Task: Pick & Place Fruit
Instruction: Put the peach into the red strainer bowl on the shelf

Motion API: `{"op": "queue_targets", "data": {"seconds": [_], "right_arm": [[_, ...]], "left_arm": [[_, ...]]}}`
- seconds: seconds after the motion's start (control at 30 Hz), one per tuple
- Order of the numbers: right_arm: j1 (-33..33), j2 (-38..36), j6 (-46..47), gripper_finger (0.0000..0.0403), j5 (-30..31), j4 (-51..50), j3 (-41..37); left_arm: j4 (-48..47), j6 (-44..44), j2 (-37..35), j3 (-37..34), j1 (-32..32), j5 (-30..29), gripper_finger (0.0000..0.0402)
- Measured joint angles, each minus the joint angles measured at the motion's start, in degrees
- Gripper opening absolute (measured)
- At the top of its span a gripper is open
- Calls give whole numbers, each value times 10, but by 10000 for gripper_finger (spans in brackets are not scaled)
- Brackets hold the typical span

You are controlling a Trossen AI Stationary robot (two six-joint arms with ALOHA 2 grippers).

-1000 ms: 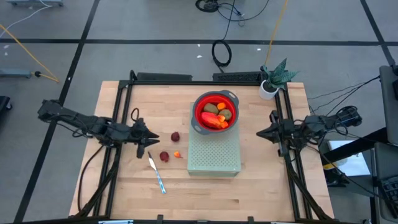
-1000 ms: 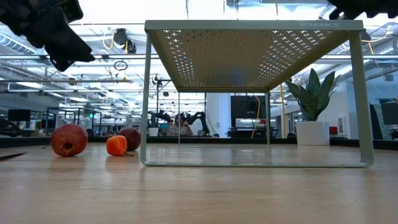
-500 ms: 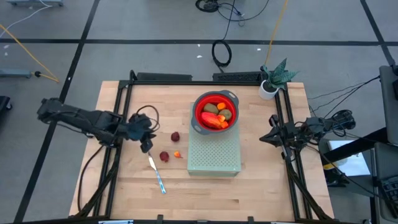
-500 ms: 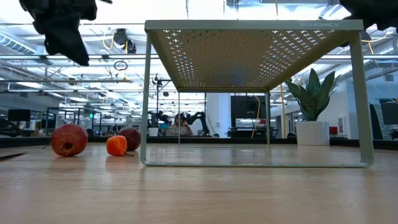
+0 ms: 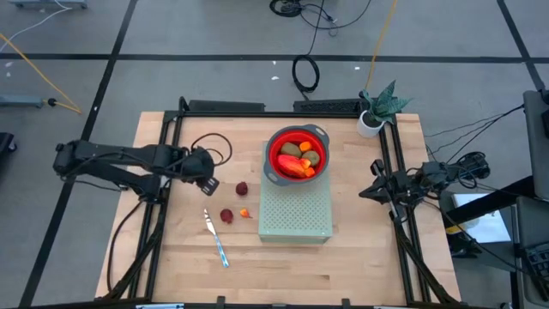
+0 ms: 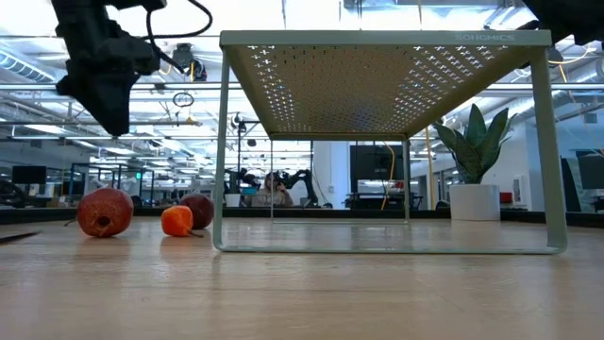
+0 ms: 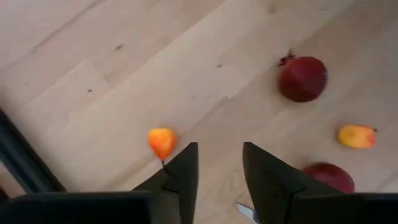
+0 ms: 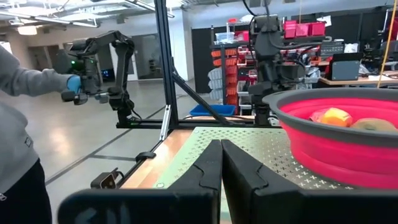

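1. The counter (image 5: pixel 343 266) is light wood.
2. The bowl (image 5: pixel 274 148) is red with a grey rim.
3. The rack (image 5: pixel 296 215) is pale green and perforated.
4. Two balls (image 5: pixel 243 189) are dark red.
5. The small fruit (image 5: pixel 245 213) is orange.
6. The knife (image 5: pixel 220 251) handle is light blue.

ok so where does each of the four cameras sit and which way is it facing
High view: overhead, straight down; both arms, red bowl on the rack.
Low view: table height, looking level under the rack; left gripper above.
Left wrist view: looks down past open fingers at a dark red ball.
Right wrist view: level across the rack; shut right gripper.
Shared: the bowl, high and right wrist.
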Motion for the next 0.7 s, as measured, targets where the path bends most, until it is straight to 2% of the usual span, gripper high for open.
{"op": "queue_targets", "data": {"seconds": [0.2, 0.4, 0.6, 0.7], "right_arm": [[0, 0, 0, 0, 0, -1, 0], [0, 0, -14, 0, 2, -14, 0], [0, 0, -72, 0, 12, -24, 0], [0, 0, -85, 0, 77, -35, 0]], "left_arm": [[-5, 4, 7, 0, 49, 4, 204], [-14, -7, 18, -9, 88, 59, 282], [-11, -19, 31, -46, 106, 92, 321], [-10, -39, 36, -63, 110, 96, 327]]}}
